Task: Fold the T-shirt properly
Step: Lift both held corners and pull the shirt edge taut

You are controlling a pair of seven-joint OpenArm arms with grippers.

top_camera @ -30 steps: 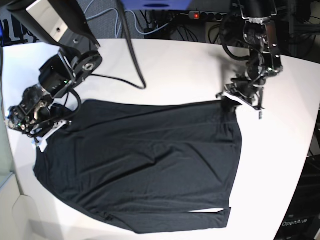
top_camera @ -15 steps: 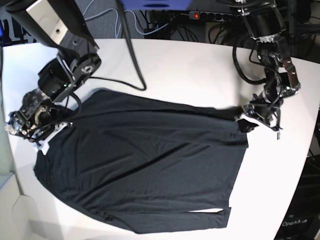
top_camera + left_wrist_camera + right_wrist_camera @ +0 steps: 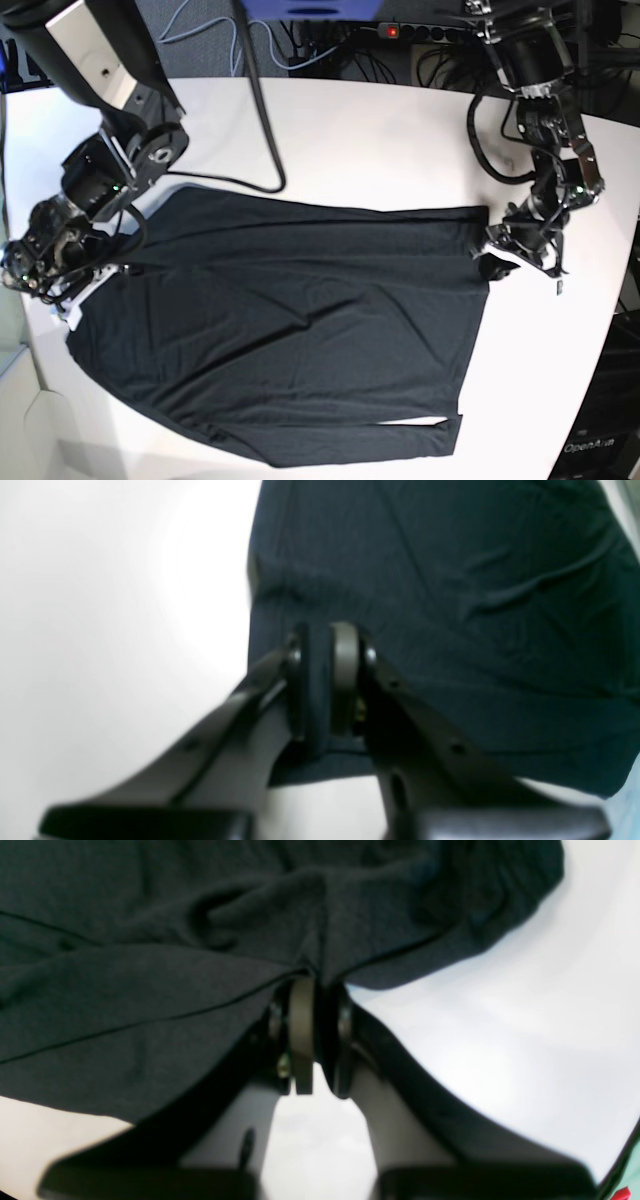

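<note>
Left wrist: my left gripper (image 3: 327, 680) has its jaws clamped on the T-shirt (image 3: 450, 605) edge; cloth extends ahead.

Right wrist: right gripper (image 3: 310, 1035), likewise pinching the hem.

Base: the T-shirt lies flat on the worktop (image 3: 360, 140), held edge stretched between both arms.

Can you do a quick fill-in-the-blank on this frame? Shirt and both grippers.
1. The left gripper is shut on the ____.
2. The right gripper pinches the shirt's ____, not its middle.
3. The shirt lies spread on a ____ table.
4. The shirt's colour is ____.

Missing words: shirt; edge; white; black
</note>
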